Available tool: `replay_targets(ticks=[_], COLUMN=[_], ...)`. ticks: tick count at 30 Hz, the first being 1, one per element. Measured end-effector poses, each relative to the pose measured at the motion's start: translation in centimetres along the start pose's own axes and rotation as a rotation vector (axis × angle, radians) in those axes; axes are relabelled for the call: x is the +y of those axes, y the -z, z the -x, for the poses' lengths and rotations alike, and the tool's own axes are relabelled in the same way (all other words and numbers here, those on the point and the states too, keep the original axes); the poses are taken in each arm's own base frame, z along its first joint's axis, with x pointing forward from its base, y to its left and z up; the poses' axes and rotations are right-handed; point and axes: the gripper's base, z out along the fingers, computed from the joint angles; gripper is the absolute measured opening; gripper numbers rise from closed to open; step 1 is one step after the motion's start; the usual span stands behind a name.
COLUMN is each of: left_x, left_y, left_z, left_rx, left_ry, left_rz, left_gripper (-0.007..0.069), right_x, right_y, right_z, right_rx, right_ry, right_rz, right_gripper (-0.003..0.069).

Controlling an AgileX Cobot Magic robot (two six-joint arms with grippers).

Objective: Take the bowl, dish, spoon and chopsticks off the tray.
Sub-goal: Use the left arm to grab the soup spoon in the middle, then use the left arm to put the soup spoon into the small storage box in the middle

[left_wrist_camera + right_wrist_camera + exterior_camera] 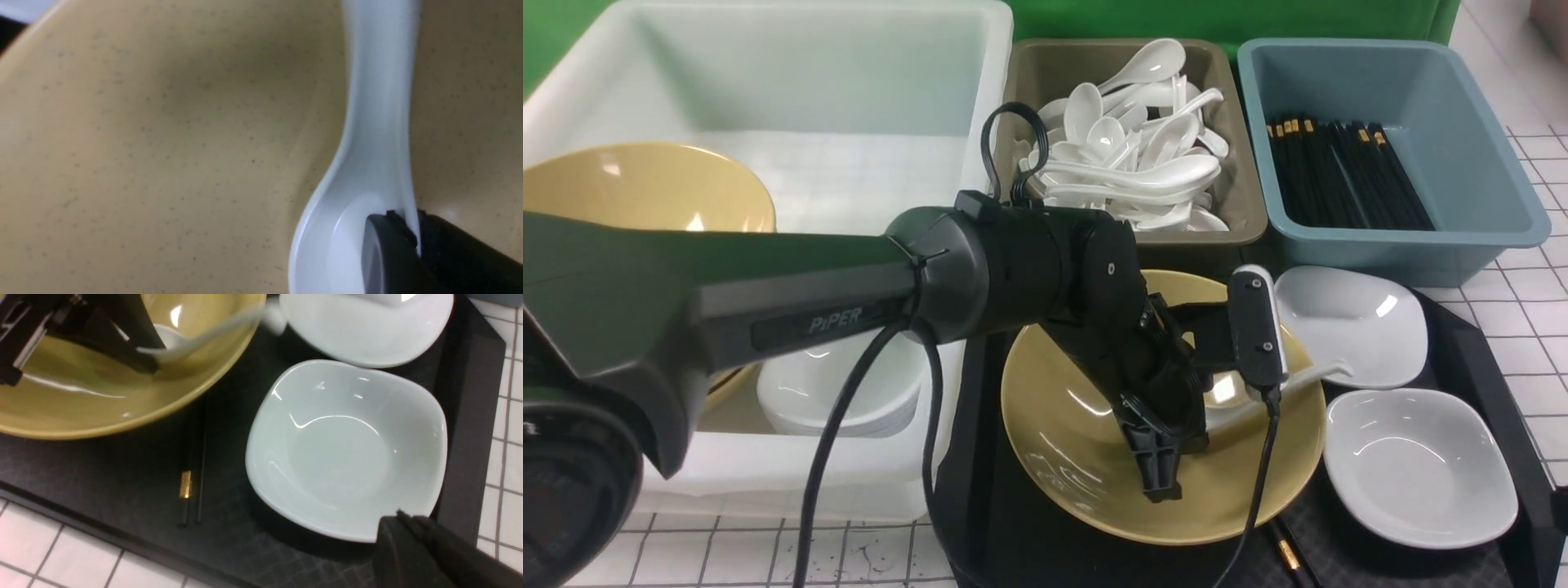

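Note:
The mustard-yellow bowl [1078, 441] sits on the black tray [1462, 343]. Inside it lies the white spoon [1311, 376], its handle resting over the rim. My left gripper [1164, 478] reaches down into the bowl. In the left wrist view the left gripper [410, 222] is shut on the side wall of the spoon [376, 122], right at the scoop. Two white dishes [1347, 322] [1421, 465] stand to the right of the bowl. The black chopsticks [192, 477] lie on the tray between the bowl [102, 408] and the near dish [343, 449]. My right gripper [402, 518] hangs shut over that dish's rim, holding nothing.
Left of the tray stands a white bin [792, 90] holding another yellow bowl and white dishes; behind the tray stand an olive bin [1021, 82] full of spoons and a blue bin [1478, 106] of chopsticks. The left arm [809, 286] stretches across the white bin's front.

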Motion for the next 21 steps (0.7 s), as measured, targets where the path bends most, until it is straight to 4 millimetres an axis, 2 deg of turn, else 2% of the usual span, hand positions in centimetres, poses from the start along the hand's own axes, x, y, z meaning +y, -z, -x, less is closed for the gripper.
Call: replay_targets(ticks=[3, 6, 7, 11, 15, 19, 21], left_x=[0.3, 1.5, 2.7, 6.9, 11.8, 16.3, 17.3], left_y=[1.2, 3.7, 5.3, 8.6, 8.8, 5.4, 3.7], left_z=[1.0, 2.8, 3.8, 5.2, 4.4, 1.2, -0.2], left_rx=[-0.008, -0.064, -0.113, -0.247, -0.334, -0.295, -0.231], left_ry=[0.077, 0.116, 0.141, 0.214, 0.401, 0.590, 0.651], left_rz=[-0.018, 0.036, 0.086, 0.246, 0.355, 0.405, 0.402], left_gripper=[0.0006, 0.0006, 0.0006, 0.0006, 0.0006, 0.0007, 0.0019], right_x=[0.0, 0.0, 0.0, 0.0, 0.0, 0.0, 0.0], right_y=[0.0, 0.0, 0.0, 0.0, 0.0, 0.0, 0.0], right_z=[0.0, 0.0, 0.0, 0.0, 0.1, 0.2, 0.2], right_rx=[0.000, -0.004, -0.007, -0.007, -0.014, -0.020, -0.021], right_ry=[-0.001, -0.002, -0.002, -0.002, -0.004, -0.005, -0.005], right_rz=[0.001, 0.000, -0.001, -0.001, -0.001, -0.003, -0.003], right_gripper=[0.0046, 0.0047, 0.0047, 0.0047, 0.0047, 0.0047, 0.0047])
